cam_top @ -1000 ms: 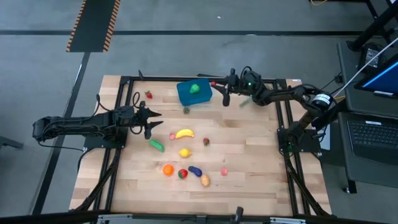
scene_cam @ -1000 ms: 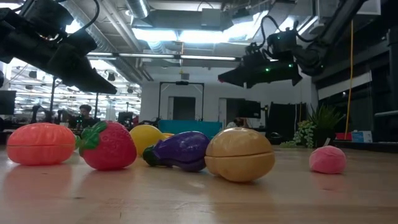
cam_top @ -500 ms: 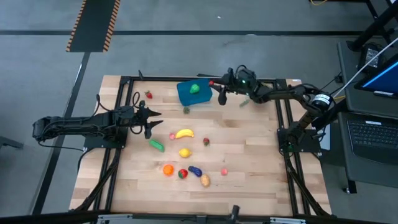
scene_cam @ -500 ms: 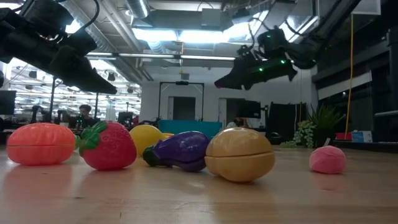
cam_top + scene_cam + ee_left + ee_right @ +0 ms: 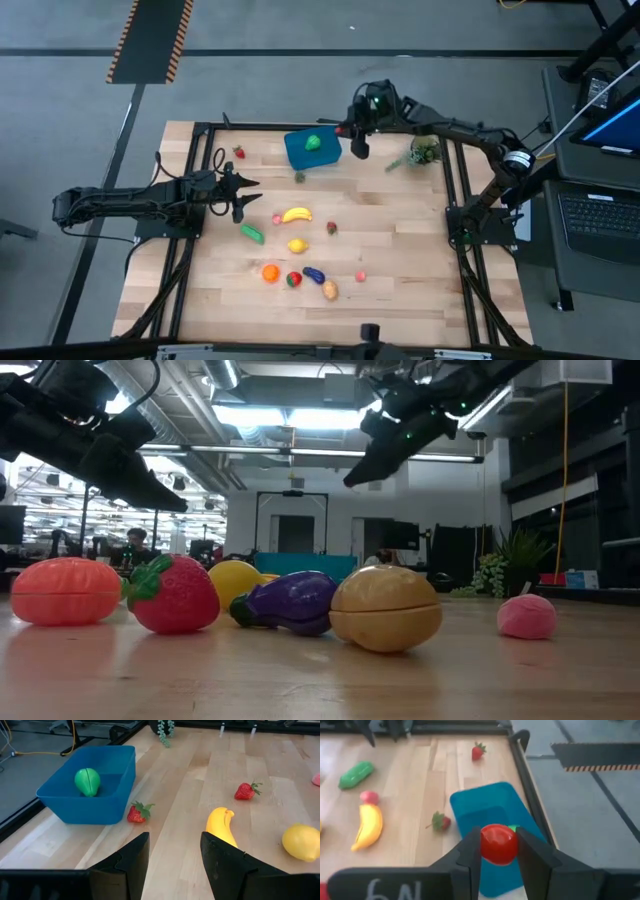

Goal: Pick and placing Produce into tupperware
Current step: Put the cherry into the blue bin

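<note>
Right gripper (image 5: 499,851) clamps red round fruit (image 5: 498,843), hovering above edge of blue box (image 5: 311,149) at table's far side. Green pepper (image 5: 87,782) already inside box. Left gripper (image 5: 172,860) waits near banana (image 5: 295,214), fingers spread, empty. Risk: release too near rim; fruit strikes wall, bounces onto table (image 5: 400,240). Round shape likely rolls toward table's edge.

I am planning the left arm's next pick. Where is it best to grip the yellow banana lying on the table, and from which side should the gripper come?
Probably the banana is best gripped across its middle, coming straight down from above. It lies flat and curved, clear of the lemon but touching the small red piece at one end, so fingers closing across the narrow width should fit. The open left gripper waits nearby.
</note>
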You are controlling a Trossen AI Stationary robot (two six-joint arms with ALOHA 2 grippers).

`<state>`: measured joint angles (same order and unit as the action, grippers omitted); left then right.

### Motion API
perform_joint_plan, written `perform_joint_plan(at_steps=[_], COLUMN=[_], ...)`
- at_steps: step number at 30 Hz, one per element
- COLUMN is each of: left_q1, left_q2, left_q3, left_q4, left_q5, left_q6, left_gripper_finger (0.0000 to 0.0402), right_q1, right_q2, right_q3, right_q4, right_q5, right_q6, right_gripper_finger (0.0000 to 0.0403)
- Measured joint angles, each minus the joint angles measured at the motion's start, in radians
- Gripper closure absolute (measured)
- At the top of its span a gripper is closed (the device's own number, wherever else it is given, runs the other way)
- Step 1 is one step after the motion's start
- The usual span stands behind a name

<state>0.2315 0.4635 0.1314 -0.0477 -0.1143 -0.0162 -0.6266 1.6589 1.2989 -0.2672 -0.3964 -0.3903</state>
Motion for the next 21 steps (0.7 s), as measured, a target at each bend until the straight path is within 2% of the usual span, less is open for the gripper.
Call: perform_joint_plan(at_steps=[5,21], left_q1=[0.0,0.0], left_q2=[0.0,0.0], left_q3=[0.0,0.0], left_q4=[0.0,-0.012], left_q5=[0.0,0.0], left_q6=[0.0,-0.007], left_gripper_finger=[0.0231,0.0231], right_q1=[0.0,-0.034], right_q2=[0.054,0.383], right_q3=[0.113,0.468], right_q4=[-0.117,-0.395], right_q5=[-0.026,-0.068], right_q6=[-0.056,-0.113], right_gripper_finger=[0.0301,0.0301])
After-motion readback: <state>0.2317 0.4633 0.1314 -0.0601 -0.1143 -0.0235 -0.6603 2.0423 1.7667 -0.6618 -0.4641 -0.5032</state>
